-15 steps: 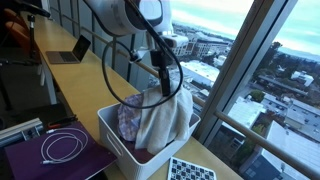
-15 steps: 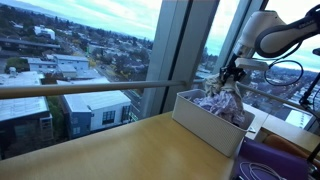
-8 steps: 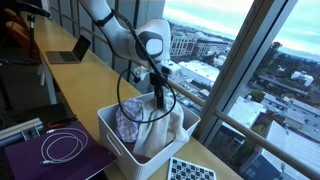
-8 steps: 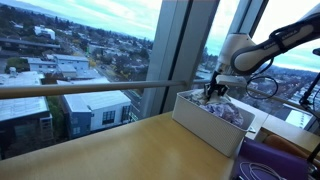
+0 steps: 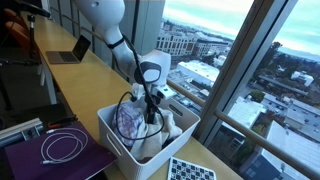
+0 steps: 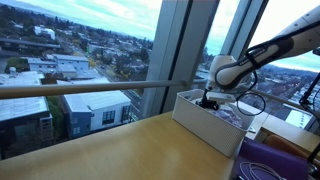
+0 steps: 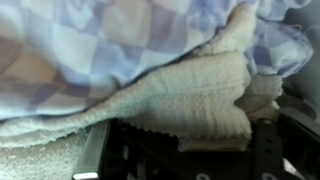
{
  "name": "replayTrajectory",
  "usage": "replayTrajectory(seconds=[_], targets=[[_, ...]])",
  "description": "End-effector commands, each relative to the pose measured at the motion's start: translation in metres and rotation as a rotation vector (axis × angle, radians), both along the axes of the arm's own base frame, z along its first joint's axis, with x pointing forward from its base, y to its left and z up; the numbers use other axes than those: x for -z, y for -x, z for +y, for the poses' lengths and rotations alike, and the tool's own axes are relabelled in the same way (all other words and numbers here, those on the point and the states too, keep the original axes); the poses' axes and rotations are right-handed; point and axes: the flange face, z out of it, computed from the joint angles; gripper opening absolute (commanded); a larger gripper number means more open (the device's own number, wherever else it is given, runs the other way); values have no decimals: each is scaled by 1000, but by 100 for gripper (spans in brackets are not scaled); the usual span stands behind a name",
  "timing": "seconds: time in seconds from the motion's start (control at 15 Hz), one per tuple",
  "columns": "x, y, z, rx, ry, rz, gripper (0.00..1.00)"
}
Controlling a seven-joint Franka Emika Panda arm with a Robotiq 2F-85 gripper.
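Observation:
My gripper (image 5: 152, 112) is lowered deep into a white bin (image 5: 110, 125) on the wooden counter, with its jaws shut on a cream towel (image 5: 162, 140). Beside the towel in the bin lies a blue-and-lilac checked cloth (image 5: 128, 122). In the wrist view the towel (image 7: 190, 95) fills the space between the dark fingers (image 7: 95, 160) of the gripper (image 7: 185, 150), and the checked cloth (image 7: 120, 40) lies just behind it. From the window side the gripper (image 6: 208, 100) dips behind the wall of the bin (image 6: 205, 125).
A purple mat (image 5: 40, 160) with a coiled white cable (image 5: 60, 148) lies beside the bin. A checkerboard card (image 5: 190, 170) sits at the counter's near end and a laptop (image 5: 68, 52) at the far end. Tall window glass runs along the counter.
The arm has come down steadily, carrying the hanging towel from above the bin into it. The towel now rests bunched inside the bin with the jaws still shut on it.

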Motion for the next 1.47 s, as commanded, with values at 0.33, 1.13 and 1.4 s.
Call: replayTrajectory(seconds=[0.33,1.13,1.4], targets=[[-50,28,82,-77,23,-9,55],[-295,71,157,-23,216,-243,100],[-308,77,189,-69,181,-270,100]])
